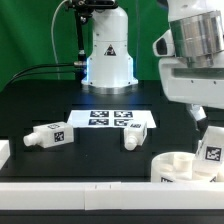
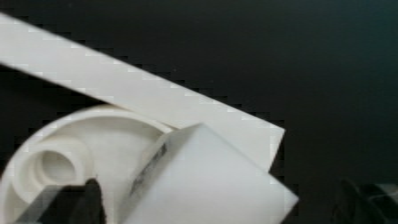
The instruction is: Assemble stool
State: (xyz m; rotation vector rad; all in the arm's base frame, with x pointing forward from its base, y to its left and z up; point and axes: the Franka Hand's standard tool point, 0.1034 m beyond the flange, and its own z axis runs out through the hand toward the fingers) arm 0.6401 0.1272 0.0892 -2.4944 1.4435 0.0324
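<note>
My gripper (image 1: 207,128) is at the exterior view's right, open around a white stool leg (image 1: 213,150) with a black-and-white tag. The leg rests on the round white seat disc (image 1: 177,166), at the disc's right side. In the wrist view the leg (image 2: 214,170) fills the space between my dark fingers (image 2: 71,205), and the seat (image 2: 68,150) with its round socket lies just behind it. Leg and seat touch. Two more tagged legs lie on the black table, one at the left (image 1: 48,135) and one near the middle (image 1: 131,138).
The marker board (image 1: 110,118) lies flat in front of the robot base (image 1: 108,55). A white rail (image 1: 90,197) runs along the table's front edge and shows as a white strip (image 2: 134,80) in the wrist view. A white block (image 1: 3,151) sits at the left edge.
</note>
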